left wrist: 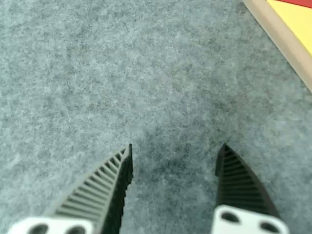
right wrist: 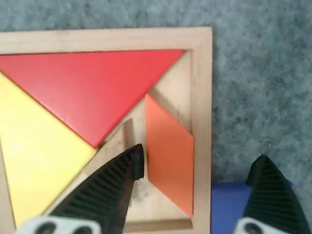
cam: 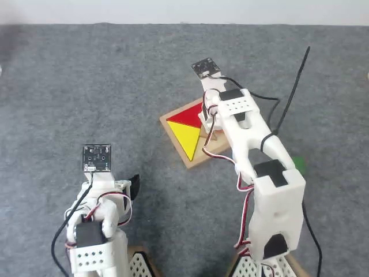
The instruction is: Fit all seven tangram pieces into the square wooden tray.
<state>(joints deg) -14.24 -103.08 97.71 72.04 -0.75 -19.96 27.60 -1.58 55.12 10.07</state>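
Observation:
The square wooden tray lies mid-table and holds a red triangle and a yellow triangle. In the right wrist view the tray also holds an orange parallelogram, beside the red triangle and yellow triangle. My right gripper is open above the tray's corner. One finger is inside the tray beside the parallelogram, the other outside the rim, by a blue piece on the carpet. My left gripper stands open over bare carpet, with the tray's edge farther off.
A green piece lies on the grey carpet to the right of the right arm, partly hidden by it. Both arm bases stand at the near edge. A black cable arcs up from the right arm.

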